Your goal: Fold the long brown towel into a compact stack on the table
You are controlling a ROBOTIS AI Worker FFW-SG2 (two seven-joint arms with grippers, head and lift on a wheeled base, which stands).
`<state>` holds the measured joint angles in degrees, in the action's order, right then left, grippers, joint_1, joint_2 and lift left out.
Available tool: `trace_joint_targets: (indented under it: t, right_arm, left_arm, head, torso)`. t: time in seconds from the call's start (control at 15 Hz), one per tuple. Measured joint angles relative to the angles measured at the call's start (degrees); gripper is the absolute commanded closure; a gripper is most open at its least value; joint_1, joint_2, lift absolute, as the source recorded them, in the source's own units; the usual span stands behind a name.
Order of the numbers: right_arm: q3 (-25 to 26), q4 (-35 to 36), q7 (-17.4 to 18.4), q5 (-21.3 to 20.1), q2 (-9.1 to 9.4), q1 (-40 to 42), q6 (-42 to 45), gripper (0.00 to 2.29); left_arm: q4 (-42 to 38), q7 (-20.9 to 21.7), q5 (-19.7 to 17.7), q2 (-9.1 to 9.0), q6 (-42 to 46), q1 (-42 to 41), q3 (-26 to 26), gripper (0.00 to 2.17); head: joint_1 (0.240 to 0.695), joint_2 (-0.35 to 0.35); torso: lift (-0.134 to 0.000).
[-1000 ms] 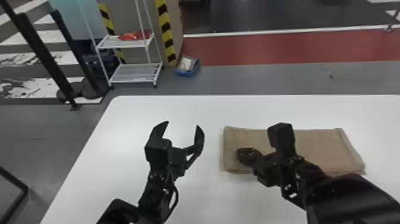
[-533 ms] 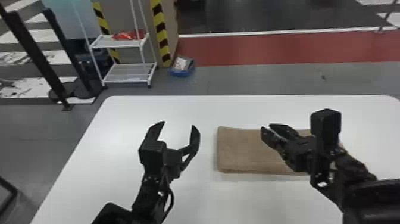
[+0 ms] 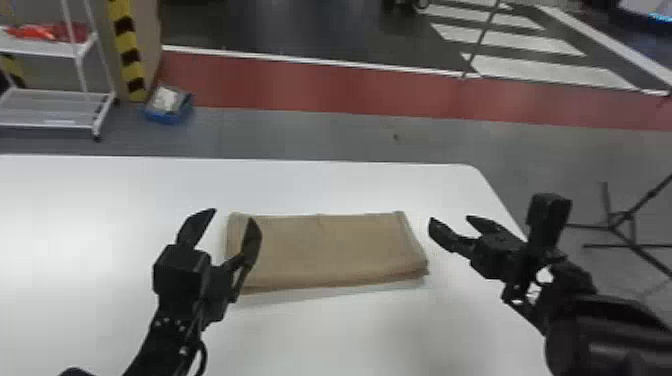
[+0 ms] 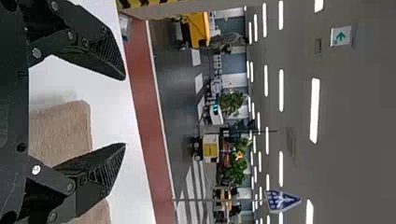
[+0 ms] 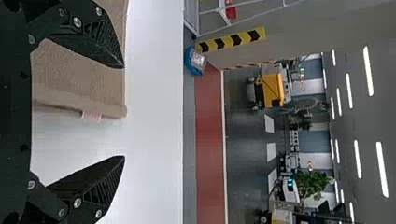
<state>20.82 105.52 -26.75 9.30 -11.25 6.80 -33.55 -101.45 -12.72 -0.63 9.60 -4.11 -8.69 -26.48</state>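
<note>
The brown towel lies flat before you on the white counter, folded into a wide rectangle running side to side, with a small pale tag poking from one edge. Your left gripper is by the towel's left end, its fingers spread and one of them overlapping the cloth in the head view, while your right gripper is near the right end, its fingers also spread. Beyond the counter, a blue bin sits on the gray floor near a white wheeled shelf
</note>
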Motion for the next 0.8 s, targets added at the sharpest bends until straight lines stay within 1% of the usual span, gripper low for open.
trace_joint_targets:
  t: [0.07, 0.2, 0.27, 0.4, 0.6, 0.8]
  right_arm:
    - [1.81, -1.64, -0.69, 1.39, -0.71, -0.01, 0.19, 0.07]
    - [3.65, -4.11, -1.73, 3.25, -1.49, -0.15, 0.65, 0.07]
    - [3.93, -4.84, -1.77, 3.55, -1.59, -0.17, 0.79, 0.07]
    - [4.00, -5.66, -1.73, 3.74, -1.57, -0.39, 0.77, 0.07]
    - [2.94, -7.37, -1.69, 2.79, -1.45, -2.39, 0.32, 0.07]
    - [0.26, -10.14, -1.73, 1.20, -1.37, -5.07, -0.82, 0.08]
  left_arm:
    - [1.60, 0.50, -0.81, -0.63, -2.30, 2.15, -1.64, 1.89]
    - [5.21, 3.70, -3.12, -2.40, -6.27, 5.97, -2.95, 1.90]
    - [6.73, 5.63, -3.95, -3.05, -7.97, 7.42, -3.16, 1.97]
    - [8.69, 7.42, -4.38, -3.47, -10.35, 9.12, -3.40, 1.97]
    - [11.32, 7.59, -4.40, -3.71, -12.09, 10.61, -3.06, 1.97]
    - [12.62, 7.62, -4.21, -3.65, -13.16, 10.95, -1.46, 1.97]
  head:
    - [0.695, -0.350]
    - [0.695, -0.350]
    - [0.695, -0.350]
    - [0.695, -0.350]
    - [0.695, -0.350]
    - [0.695, -0.350]
  torso:
    - [-0.112]
    - [-0.112]
    - [-0.112]
    - [-0.112]
    - [-0.112]
    - [-0.112]
